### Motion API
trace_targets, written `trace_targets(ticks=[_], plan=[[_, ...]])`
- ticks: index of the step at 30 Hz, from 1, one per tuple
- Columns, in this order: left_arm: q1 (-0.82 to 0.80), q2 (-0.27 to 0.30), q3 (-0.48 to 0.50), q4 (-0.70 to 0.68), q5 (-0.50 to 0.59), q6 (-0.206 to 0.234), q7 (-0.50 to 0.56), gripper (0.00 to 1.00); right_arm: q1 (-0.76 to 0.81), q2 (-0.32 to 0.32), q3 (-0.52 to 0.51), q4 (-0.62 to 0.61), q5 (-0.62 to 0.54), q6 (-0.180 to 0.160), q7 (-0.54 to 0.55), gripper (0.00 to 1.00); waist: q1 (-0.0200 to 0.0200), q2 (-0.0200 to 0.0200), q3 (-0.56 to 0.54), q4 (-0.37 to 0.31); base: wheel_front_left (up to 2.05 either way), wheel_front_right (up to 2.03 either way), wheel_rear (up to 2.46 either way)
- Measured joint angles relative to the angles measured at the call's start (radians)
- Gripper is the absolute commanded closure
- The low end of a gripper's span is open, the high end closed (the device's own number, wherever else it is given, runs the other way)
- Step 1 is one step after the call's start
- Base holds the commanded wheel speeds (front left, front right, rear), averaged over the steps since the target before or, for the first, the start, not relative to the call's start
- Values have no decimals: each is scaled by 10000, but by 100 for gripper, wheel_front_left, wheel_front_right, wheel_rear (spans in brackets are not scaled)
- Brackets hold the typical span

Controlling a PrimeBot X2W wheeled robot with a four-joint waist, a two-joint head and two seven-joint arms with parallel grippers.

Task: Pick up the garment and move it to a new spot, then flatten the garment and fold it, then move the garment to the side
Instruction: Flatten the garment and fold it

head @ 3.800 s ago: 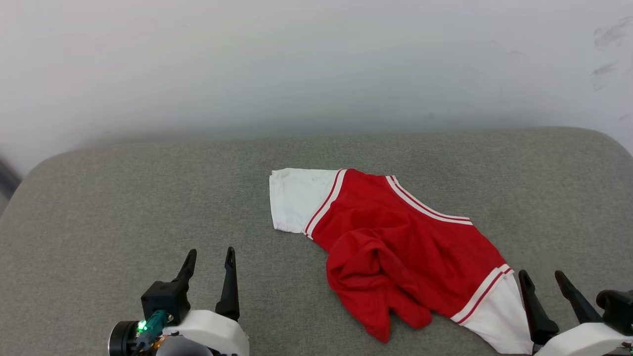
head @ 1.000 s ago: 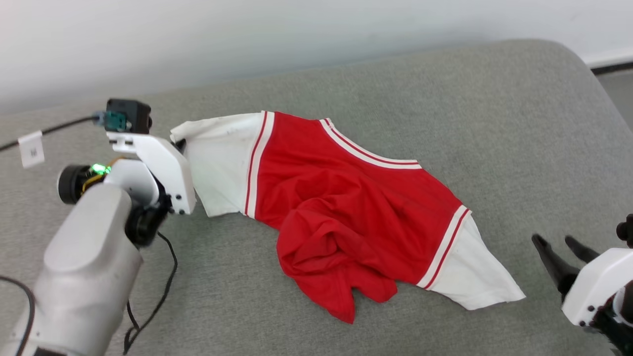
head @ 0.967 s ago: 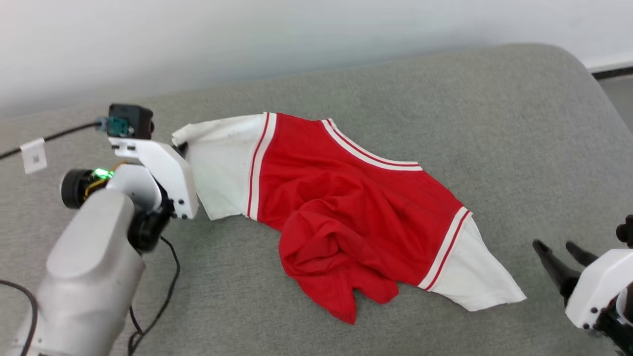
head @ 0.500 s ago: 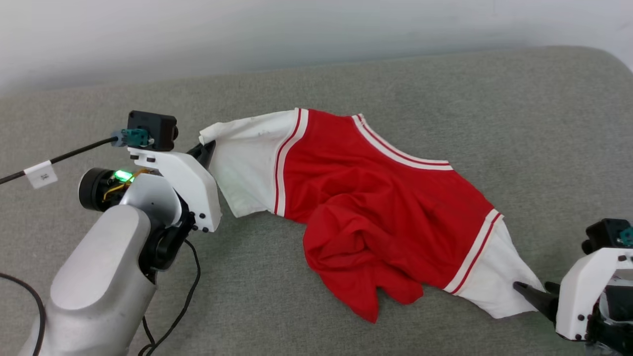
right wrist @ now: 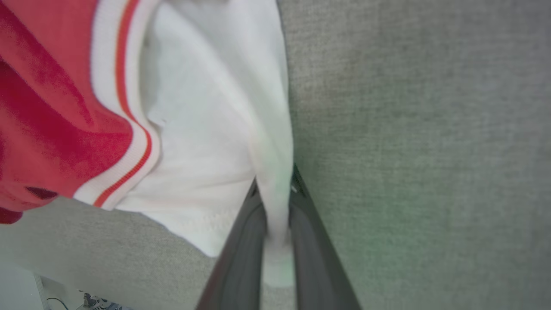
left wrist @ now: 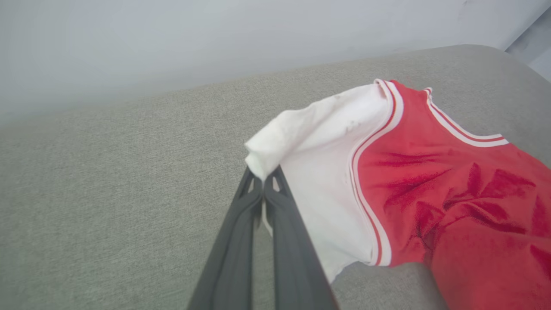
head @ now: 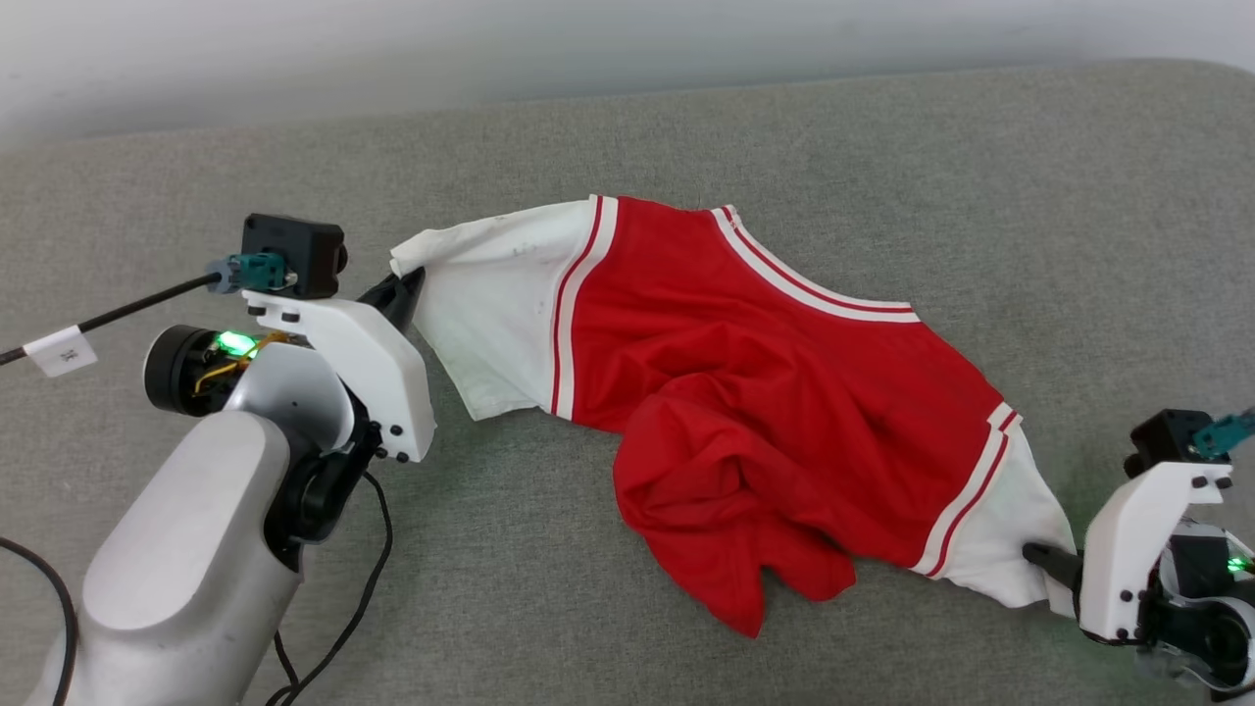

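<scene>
Grey cushion (head: 627, 127) carries the garment (head: 775, 392), stretched left to right, its red body crumpled at the near side. The left gripper (left wrist: 263, 183) is clamped on the left sleeve (head: 500, 304) corner. The right gripper (right wrist: 275, 183) pinches the right sleeve (head: 1010, 539) edge.

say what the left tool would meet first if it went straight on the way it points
The garment: the left tool is shut on its white sleeve corner, so it would push straight into that sleeve; beyond looks like grey cushion, though depth is unclear.
</scene>
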Motion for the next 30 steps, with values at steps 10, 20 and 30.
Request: trace_targets(ticks=[10,20,30], plan=[[88,125,217,347,27,92,-585,100,-826,-472,192,-274,-953,2,-1413,100,1,0,-833,-104,0,0,0],[-965,107,537,1578,92,190,-940,100,-2564,-826,347,48,-1645,2,-2006,100,0,0,-1863,-23,0,0,0],[-3502,-205,848,3753,301,77,-1787,100,-5550,-836,853,1269,-1440,4,-2663,100,1,0,-1660,140,0,0,0]])
